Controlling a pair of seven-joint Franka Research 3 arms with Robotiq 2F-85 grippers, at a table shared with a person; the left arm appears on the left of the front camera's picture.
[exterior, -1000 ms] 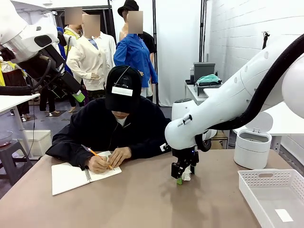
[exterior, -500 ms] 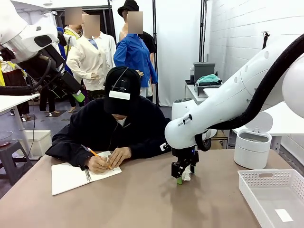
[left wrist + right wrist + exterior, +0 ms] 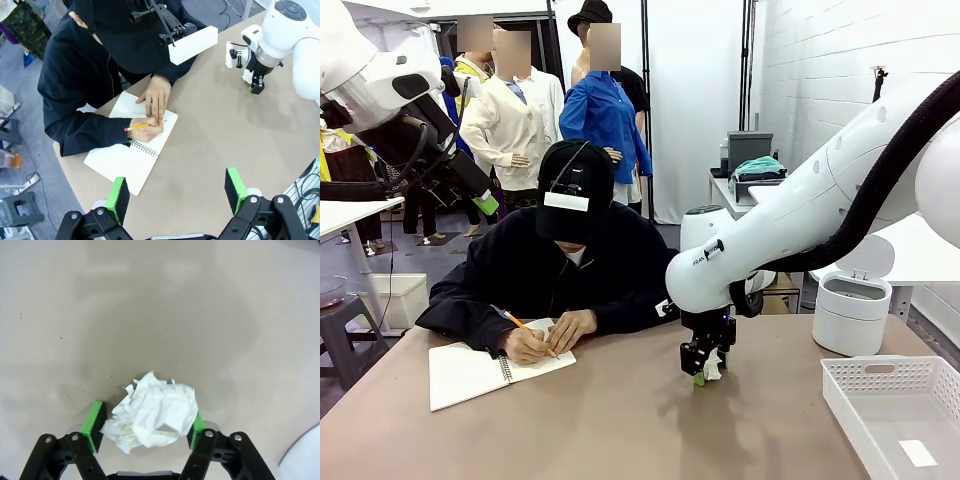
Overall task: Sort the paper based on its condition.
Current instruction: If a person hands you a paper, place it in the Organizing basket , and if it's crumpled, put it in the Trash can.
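A crumpled white paper wad lies on the tan table between my right gripper's green pads, and both pads press against its sides. From the front, the right gripper points straight down at mid-table with the wad showing beside its fingers. My left gripper hangs open high over the table with nothing between its pads; from there the right gripper and the wad appear at the upper right. The left gripper is raised at the far left.
A person at the far side writes with a pencil in a spiral notebook, both hands on it. A white perforated basket stands at the right front with a small label inside. A white lidded bin stands behind it.
The right gripper's jaws have come in against the paper wad; the arm itself has barely moved. The person's head dipped slightly. The left arm is still.
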